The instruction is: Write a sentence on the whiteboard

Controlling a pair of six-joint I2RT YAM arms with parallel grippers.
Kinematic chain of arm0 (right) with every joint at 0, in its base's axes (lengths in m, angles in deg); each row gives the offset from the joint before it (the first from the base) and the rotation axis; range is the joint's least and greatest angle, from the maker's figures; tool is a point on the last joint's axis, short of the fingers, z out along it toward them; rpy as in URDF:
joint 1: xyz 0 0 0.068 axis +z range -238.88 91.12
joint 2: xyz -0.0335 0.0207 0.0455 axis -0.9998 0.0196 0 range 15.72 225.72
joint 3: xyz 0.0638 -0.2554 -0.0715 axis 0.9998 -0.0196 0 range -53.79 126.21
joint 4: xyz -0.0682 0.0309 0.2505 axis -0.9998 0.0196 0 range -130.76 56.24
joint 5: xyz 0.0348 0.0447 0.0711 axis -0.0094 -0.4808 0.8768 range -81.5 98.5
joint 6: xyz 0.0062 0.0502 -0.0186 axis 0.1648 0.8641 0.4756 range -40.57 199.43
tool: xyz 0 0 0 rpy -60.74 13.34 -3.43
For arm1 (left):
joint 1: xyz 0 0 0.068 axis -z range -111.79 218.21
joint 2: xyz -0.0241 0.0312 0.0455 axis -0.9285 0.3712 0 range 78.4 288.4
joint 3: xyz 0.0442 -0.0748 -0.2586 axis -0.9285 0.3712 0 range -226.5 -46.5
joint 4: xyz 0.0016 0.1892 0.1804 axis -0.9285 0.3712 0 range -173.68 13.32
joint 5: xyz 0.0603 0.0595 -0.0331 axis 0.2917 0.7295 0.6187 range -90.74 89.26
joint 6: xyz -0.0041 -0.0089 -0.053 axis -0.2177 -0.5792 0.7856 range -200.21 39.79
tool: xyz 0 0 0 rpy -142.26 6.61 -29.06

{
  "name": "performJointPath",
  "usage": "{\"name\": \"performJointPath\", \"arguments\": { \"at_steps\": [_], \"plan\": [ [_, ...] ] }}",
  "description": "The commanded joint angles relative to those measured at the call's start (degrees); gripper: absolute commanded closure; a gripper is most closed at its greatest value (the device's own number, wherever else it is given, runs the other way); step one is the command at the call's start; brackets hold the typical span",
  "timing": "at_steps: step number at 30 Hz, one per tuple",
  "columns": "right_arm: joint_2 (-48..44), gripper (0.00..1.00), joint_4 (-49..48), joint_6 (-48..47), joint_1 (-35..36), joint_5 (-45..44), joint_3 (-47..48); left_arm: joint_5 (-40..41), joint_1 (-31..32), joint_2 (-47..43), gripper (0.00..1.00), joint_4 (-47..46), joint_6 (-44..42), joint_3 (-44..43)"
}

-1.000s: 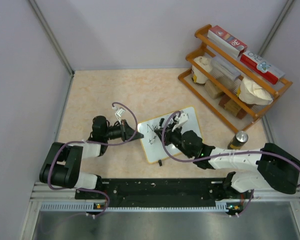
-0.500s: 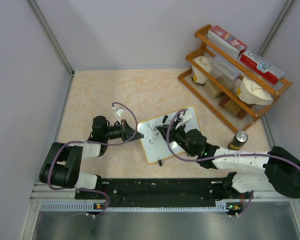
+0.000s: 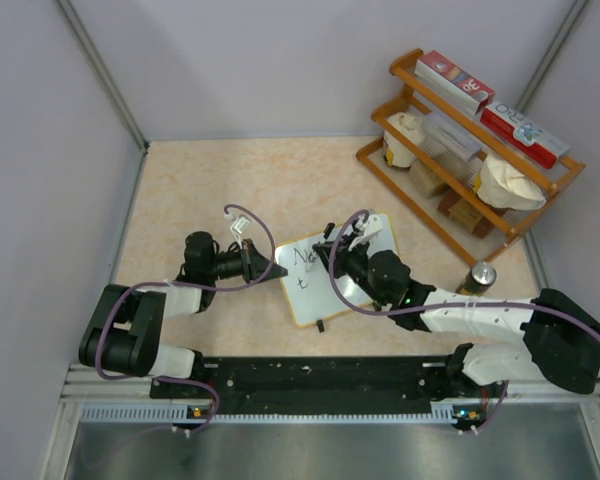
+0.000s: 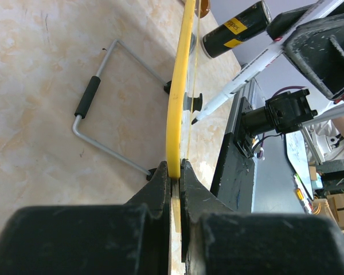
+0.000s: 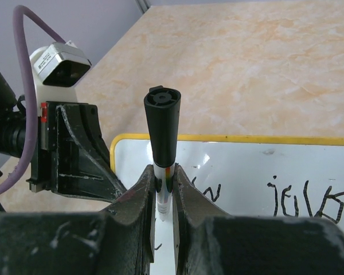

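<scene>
The whiteboard (image 3: 315,298) has a white face, a yellow frame and black handwriting. It stands tilted on the table. My left gripper (image 3: 277,271) is shut on its left edge, seen edge-on in the left wrist view (image 4: 173,114) between the jaws of the left gripper (image 4: 173,169). My right gripper (image 3: 337,257) is shut on a white marker with a black cap end (image 5: 162,123), its tip at the board's face (image 5: 264,177) near the left side. The marker also shows in the left wrist view (image 4: 246,69).
A wooden rack (image 3: 435,215) with boxes and bags stands at the back right. A dark can (image 3: 477,278) stands near the right arm. The board's wire stand (image 4: 103,103) rests on the table behind it. Walls close in left, right and back.
My right gripper with the marker has shifted slightly over the left part of the board. My left gripper has stayed on the board's edge.
</scene>
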Motion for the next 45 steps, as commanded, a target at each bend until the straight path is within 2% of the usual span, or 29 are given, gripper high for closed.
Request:
{"name": "performJointPath", "arguments": {
  "at_steps": [1,31,45],
  "plan": [
    [1.5,1.00,-1.6,-0.2,-0.9,1.2,2.2,-3.4,0.6,0.5,1.00,-1.3,-2.3,-0.2],
    [0.4,1.00,-1.6,1.9,-0.9,4.0,-3.7,-3.5,0.6,0.5,1.00,-1.3,-2.3,-0.2],
    [1.1,1.00,-2.3,1.8,-1.2,1.8,-0.3,-3.5,0.6,0.5,1.00,-1.3,-2.3,-0.1]
  ]
}}
